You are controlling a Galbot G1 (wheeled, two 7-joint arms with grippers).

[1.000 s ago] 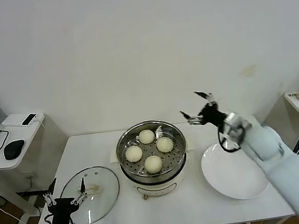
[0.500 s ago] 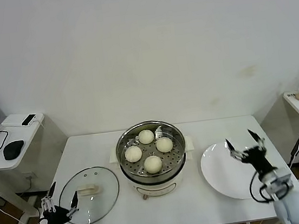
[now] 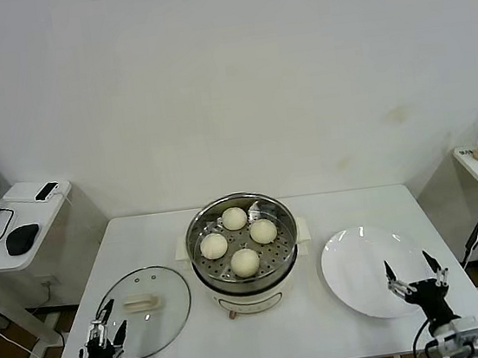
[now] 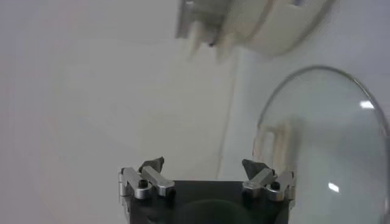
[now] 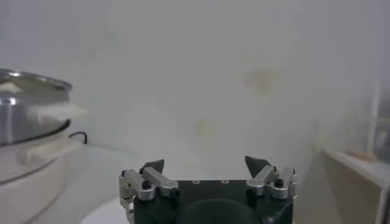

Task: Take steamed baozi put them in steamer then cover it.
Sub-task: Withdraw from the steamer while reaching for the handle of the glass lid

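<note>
The right gripper (image 5: pixel 206 165) is seen from behind, its two dark fingertips (image 5: pixel 153 165) spread wide apart with nothing held between them. Beyond it, a plain pale wall is faced. The steamer (image 5: pixel 27 112) is shown at one edge of the frame: a shiny steel rim, a pale side handle and a white base below it, with a thin dark cable (image 5: pixel 78 136) trailing beside it. A white side table (image 5: pixel 359 165) is glimpsed at the opposite edge.
</note>
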